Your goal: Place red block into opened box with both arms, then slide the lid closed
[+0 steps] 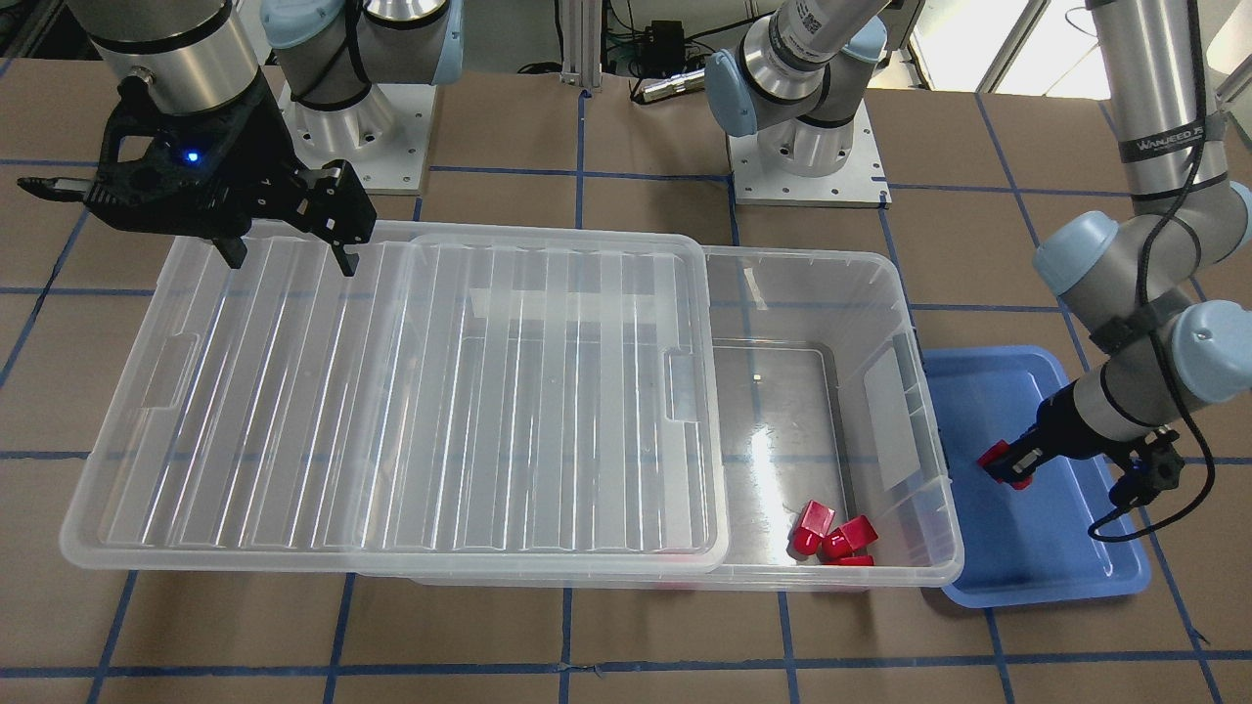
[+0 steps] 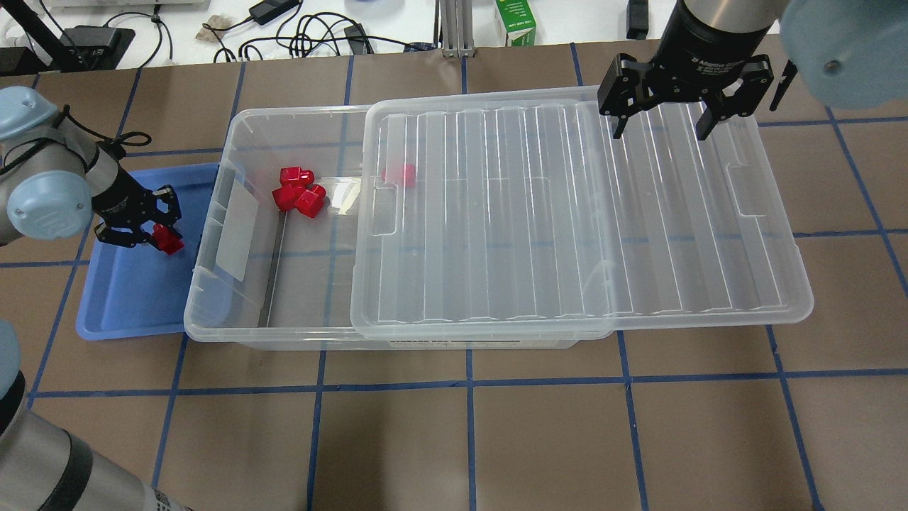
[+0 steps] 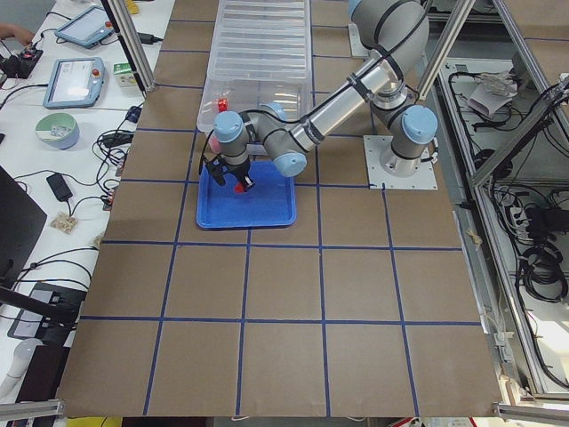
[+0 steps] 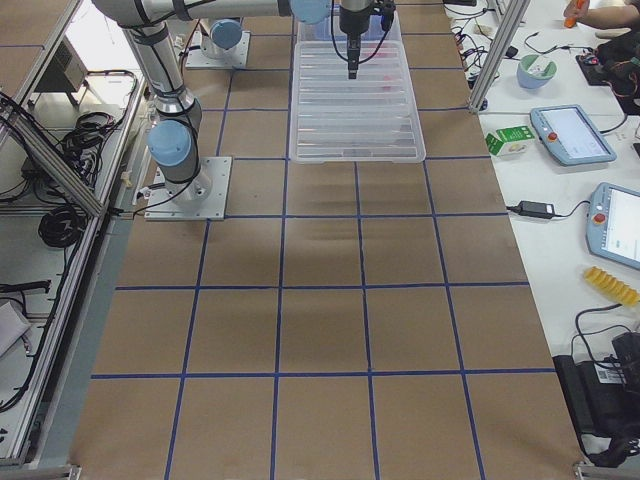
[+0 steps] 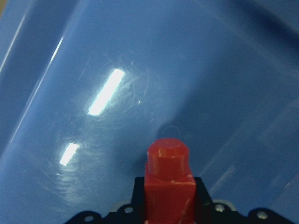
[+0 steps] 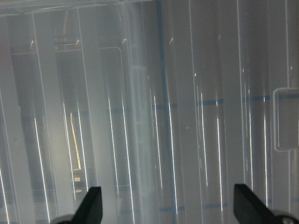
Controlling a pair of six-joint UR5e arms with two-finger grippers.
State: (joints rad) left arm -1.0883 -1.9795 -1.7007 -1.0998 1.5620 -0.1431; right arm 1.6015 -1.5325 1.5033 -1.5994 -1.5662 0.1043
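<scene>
My left gripper (image 1: 1012,467) is shut on a small red block (image 1: 995,458) just above the blue tray (image 1: 1037,557). The left wrist view shows that block (image 5: 169,179) standing up between the fingers over the tray floor. The clear box (image 1: 941,440) lies alongside, its lid (image 1: 391,391) slid partly off so the end nearest the tray is uncovered. Several red blocks (image 2: 298,195) lie in that uncovered end. One more red block (image 2: 401,174) shows through the lid edge. My right gripper (image 2: 660,131) hangs open over the lid's far end, nothing between its fingers (image 6: 93,203).
The blue tray (image 2: 128,298) touches the box's short end. Both arm bases (image 1: 807,156) stand behind the box. Cables and a green carton (image 2: 514,21) lie beyond the table's far edge. Brown table surface with blue tape lines surrounds the box.
</scene>
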